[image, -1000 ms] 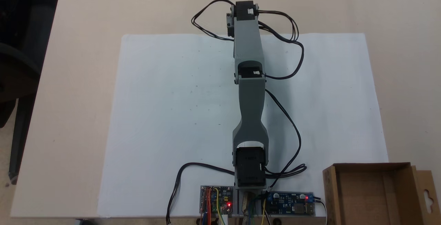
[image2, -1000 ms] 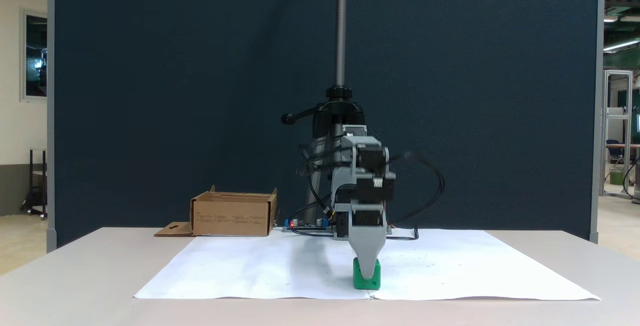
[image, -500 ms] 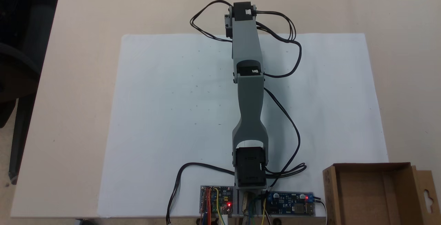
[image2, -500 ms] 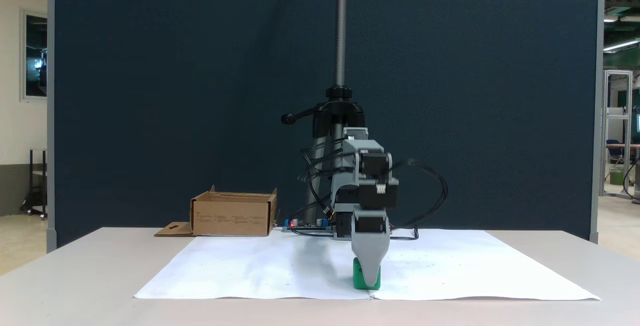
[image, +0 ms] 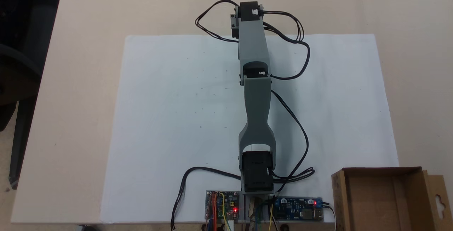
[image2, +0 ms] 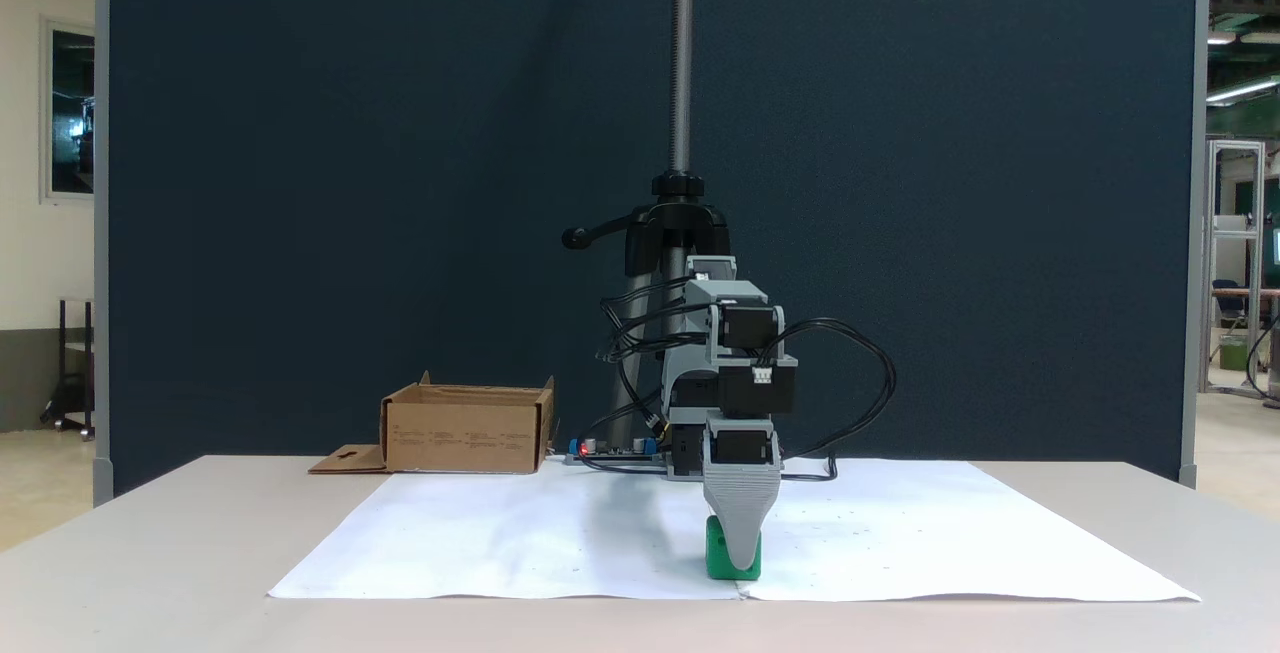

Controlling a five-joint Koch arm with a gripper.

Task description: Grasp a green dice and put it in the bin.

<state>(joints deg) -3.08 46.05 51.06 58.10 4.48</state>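
Reached far out from the bin (image2: pixel 467 427), gripper (image2: pixel 741 561) lowered over the dice (image2: pixel 718 557) on the paper's (image2: pixel 520 533) edge, presumably to grasp; jaws overlapped, so grip impossible to tell

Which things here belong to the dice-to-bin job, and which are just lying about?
Job: green dice, gripper down at it, bin.
Lying about: white paper sheet, circuit boards, stand pole, dark blue screen.

Matt grey plastic arm (image: pixel 255 100); smooth bright green plastic dice (image2: pixel 716 555); plain brown cardboard bin (image: pixel 382 195); white paper sheet (image: pixel 170 117) over pale, smooth matt table (image: pixel 78 82)
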